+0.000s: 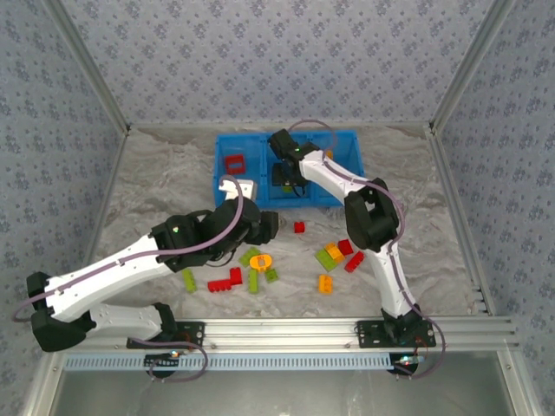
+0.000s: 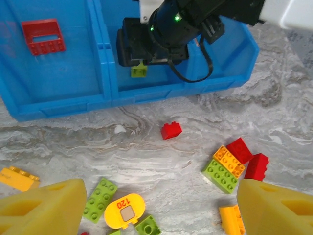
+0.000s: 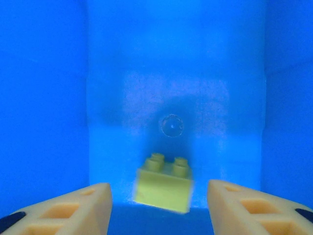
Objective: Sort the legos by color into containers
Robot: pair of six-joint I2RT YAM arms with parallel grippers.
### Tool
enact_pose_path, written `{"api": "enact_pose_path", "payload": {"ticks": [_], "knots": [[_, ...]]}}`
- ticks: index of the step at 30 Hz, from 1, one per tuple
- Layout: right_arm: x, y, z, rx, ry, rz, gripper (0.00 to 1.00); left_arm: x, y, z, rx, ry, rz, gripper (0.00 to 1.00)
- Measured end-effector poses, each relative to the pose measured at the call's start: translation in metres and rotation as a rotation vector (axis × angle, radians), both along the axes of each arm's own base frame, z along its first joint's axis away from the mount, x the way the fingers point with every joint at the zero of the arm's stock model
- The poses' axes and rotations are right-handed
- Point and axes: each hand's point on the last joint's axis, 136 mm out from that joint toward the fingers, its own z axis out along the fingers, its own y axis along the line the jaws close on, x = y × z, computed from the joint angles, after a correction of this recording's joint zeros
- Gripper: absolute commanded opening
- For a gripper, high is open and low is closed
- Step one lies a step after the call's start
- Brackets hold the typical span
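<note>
Far back on the gray counter (image 1: pixel 173 182): a bright blue bin (image 1: pixel 349 139) with three parts side by side. In the left part, one red frame brick (image 1: pixel 235 163), lying flat. Down in the middle part, the right claw (image 3: pixel 159 198), fingers (image 3: pixel 73 210) spread wide, gripping nothing. Between those fingers but touching neither, a small lime green brick (image 3: pixel 164 183), bumps up, a bit blurry, low near the bin floor. Hard to tell if resting there or in the air.

Just in front of the bin, high over the counter, the left claw (image 2: pixel 157 196). Also spread wide, with nothing between its yellow fingers. Ahead of it, all alone, a little red brick (image 2: pixel 171 130), near the bin's front wall but not touching it.

Off to the right, a small clump: a green brick (image 2: pixel 221 175) touching an orange brick (image 2: pixel 230 160), and two red bricks (image 2: pixel 240 148) just beside them.

Near the left finger, a long green brick (image 2: pixel 100 198), just beside a yellow oval piece (image 2: pixel 124 211) marked 120.

More loose bricks (image 1: pixel 225 279) in red, green and orange close by on the counter, all outside the bin.
</note>
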Motion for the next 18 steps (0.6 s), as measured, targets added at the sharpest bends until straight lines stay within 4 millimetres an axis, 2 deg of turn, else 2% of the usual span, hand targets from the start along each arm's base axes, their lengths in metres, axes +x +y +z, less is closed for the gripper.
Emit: {"api": "enact_pose_path", "payload": {"ticks": [3, 5, 7, 10, 13, 15, 17, 18], "knots": [[-0.002, 0.002, 0.006, -0.004, -0.010, 0.009, 0.60, -0.001, 0.006, -0.003, 0.013, 0.009, 0.022, 0.81], [-0.008, 0.002, 0.018, -0.006, -0.026, 0.013, 0.59, -0.002, 0.011, -0.005, 0.019, 0.021, 0.041, 0.81], [-0.015, -0.001, 0.039, -0.007, -0.060, 0.016, 0.58, -0.005, 0.020, -0.009, 0.028, 0.042, 0.070, 0.80], [-0.038, -0.008, 0.090, 0.018, -0.157, 0.027, 0.59, -0.011, 0.038, -0.017, 0.044, 0.085, 0.119, 0.80], [-0.077, -0.014, 0.147, 0.066, -0.291, 0.065, 0.59, -0.021, 0.059, -0.034, 0.065, 0.146, 0.180, 0.79], [-0.112, -0.011, 0.179, 0.123, -0.394, 0.129, 0.59, -0.031, 0.075, -0.052, 0.077, 0.201, 0.229, 0.77], [-0.151, -0.004, 0.191, 0.171, -0.464, 0.225, 0.60, -0.040, 0.088, -0.070, 0.076, 0.255, 0.280, 0.76], [-0.170, 0.001, 0.190, 0.191, -0.487, 0.283, 0.61, -0.046, 0.095, -0.080, 0.070, 0.289, 0.311, 0.75]]}}
